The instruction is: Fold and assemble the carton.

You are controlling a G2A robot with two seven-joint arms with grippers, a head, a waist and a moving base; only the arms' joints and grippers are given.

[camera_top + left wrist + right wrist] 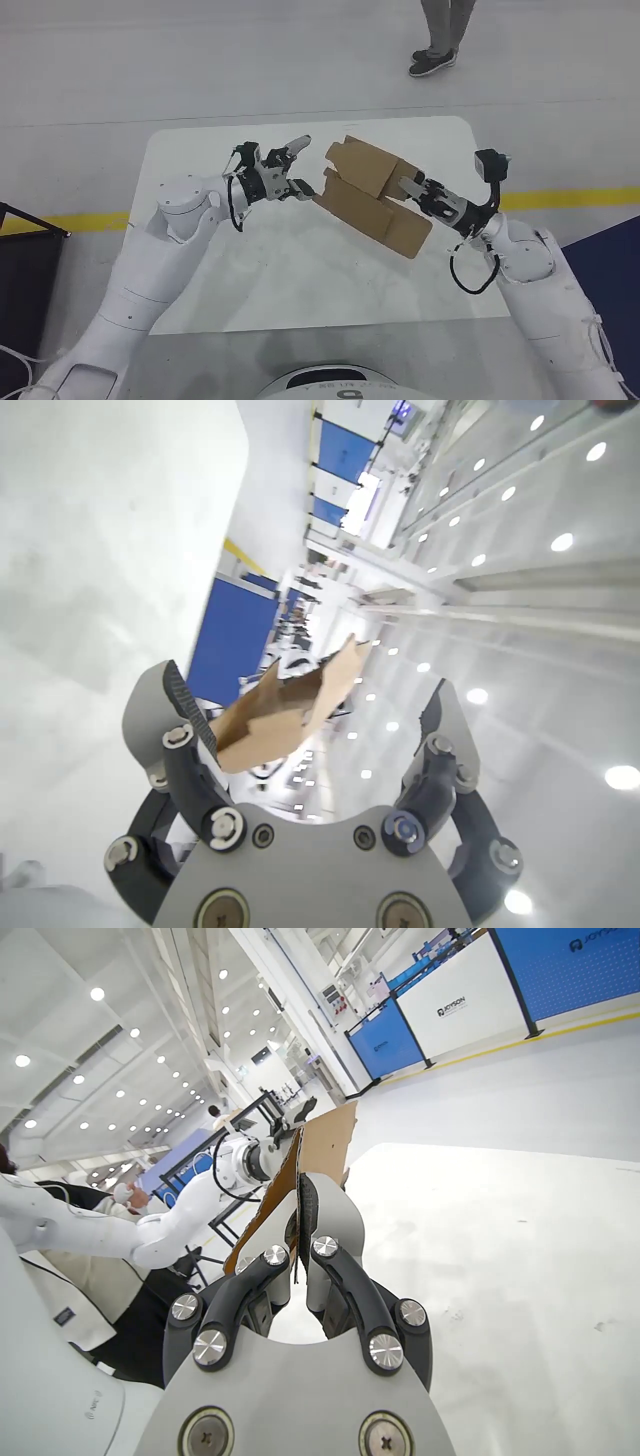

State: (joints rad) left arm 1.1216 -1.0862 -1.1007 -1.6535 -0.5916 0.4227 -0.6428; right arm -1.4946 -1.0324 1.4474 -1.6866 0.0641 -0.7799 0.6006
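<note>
As the top view shows it, carton (372, 193): brown corrugated cardboard, partly folded, flaps sticking out, tilted, over the far middle of the table (250, 290).
Carton vs table: its low corner sits toward my right side; can't tell whether it touches the surface.
Right gripper (408, 186): clenched on the carton, on a flap at the end nearest my right arm.
Right fingers (330, 1208): in the right wrist view, pressed together on one cardboard wall, one pad each side, fluted edge running down between them.
Left gripper (298, 168): released, jaws spread wide, holding nothing.
Left gripper position: just beside the carton's other end, pointing at it, above the table.
Left fingers (150, 725): in the left wrist view, the ribbed pad of one overlaps a carton corner; contact or only close, can't tell. Other finger stands well apart from the cardboard.
Carton between arms: spans the gap from my right gripper to my left gripper, long side running diagonally across the table.
Table: white top, rounded corners, on a pale grey floor (300, 60).
Floor: yellow line (80, 220) runs past the table on both sides.
</note>
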